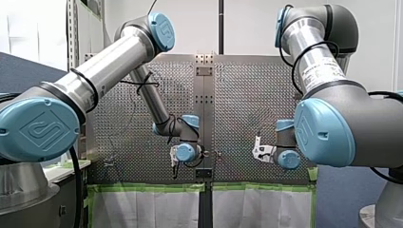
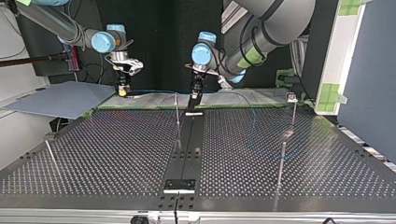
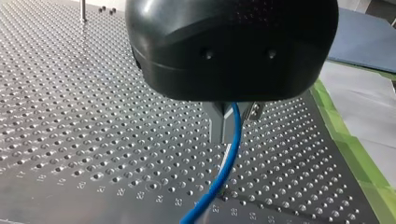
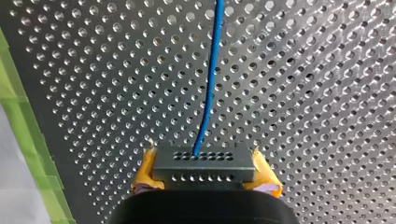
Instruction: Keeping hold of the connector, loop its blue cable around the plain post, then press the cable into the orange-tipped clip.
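My right hand [image 4: 204, 171] clamps the connector [image 4: 203, 161] between yellow pads. My left hand [image 3: 233, 119] pinches the cable [image 3: 223, 175] just above the counter [image 3: 93, 140]. Best keep the cable low and taut round the post [image 2: 177, 109], likely the plain one, without tugging the connector.

Bright, even room light on bare metal, with plenty of glare.

In the front view white highlights run along my left arm [image 1: 114, 66] at ten o'clock and my right arm [image 1: 313, 59] at one o'clock, and the table [image 1: 247, 95] shimmers between them. In the top view the backdrop at twelve o'clock is dark, while the table mirrors the posts [image 2: 281, 161] and carries a pale sheen toward one o'clock. In the left wrist view the cable [image 3: 232, 149] bears a light streak and the hole rims glint. In the right wrist view the connector [image 4: 203, 165] looks dull against the gleaming table.
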`<state>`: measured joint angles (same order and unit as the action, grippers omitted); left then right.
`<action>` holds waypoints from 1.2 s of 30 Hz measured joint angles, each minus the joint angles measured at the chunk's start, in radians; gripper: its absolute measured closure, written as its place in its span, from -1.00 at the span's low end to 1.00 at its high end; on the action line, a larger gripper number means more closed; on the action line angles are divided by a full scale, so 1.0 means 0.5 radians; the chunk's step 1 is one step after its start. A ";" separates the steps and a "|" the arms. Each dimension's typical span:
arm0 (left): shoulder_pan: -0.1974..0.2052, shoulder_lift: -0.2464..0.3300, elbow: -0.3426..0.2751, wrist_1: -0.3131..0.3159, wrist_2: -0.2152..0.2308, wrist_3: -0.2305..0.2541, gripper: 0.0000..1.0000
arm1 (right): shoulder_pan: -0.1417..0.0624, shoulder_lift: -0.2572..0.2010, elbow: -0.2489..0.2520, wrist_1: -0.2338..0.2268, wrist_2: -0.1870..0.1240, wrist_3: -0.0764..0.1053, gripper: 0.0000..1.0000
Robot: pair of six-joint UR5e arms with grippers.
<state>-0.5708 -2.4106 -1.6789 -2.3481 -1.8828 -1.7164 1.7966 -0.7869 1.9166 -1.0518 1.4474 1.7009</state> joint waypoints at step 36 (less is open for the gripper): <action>0.008 -0.177 0.151 -0.031 0.026 -0.043 0.97 | -0.007 0.181 -0.070 -0.049 -0.040 -0.043 1.00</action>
<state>-0.5669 -2.4989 -1.6034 -2.3637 -1.8700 -1.7378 1.7932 -0.6966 1.8816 -1.0763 1.4275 1.6794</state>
